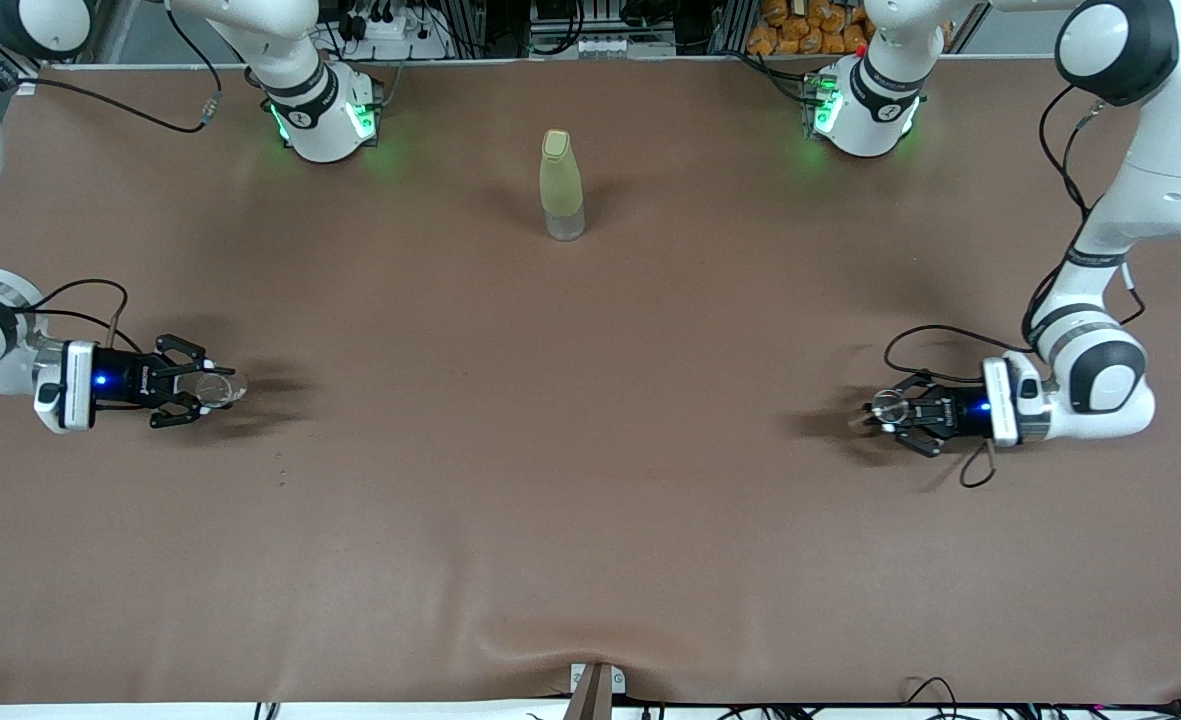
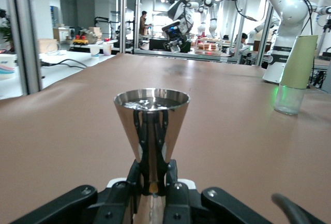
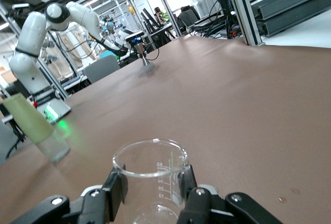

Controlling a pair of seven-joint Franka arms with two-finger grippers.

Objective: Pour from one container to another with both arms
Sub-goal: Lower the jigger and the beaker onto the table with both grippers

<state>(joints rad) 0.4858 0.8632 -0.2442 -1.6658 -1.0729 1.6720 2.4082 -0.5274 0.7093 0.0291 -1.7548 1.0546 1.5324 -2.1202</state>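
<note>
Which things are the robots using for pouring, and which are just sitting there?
For the job:
- glass cup, gripped in the right end effector
- metal measuring cup, gripped in the left end effector

Just sitting there:
- yellow-green bottle, standing mid-table

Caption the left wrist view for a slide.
Left gripper shut on the upright metal measuring cup, bottle standing nearby.

glass cup (image 3: 151, 175) clear | metal cup (image 2: 151, 125) silvery | bottle (image 1: 561, 185) seemingly yellow-green
</note>
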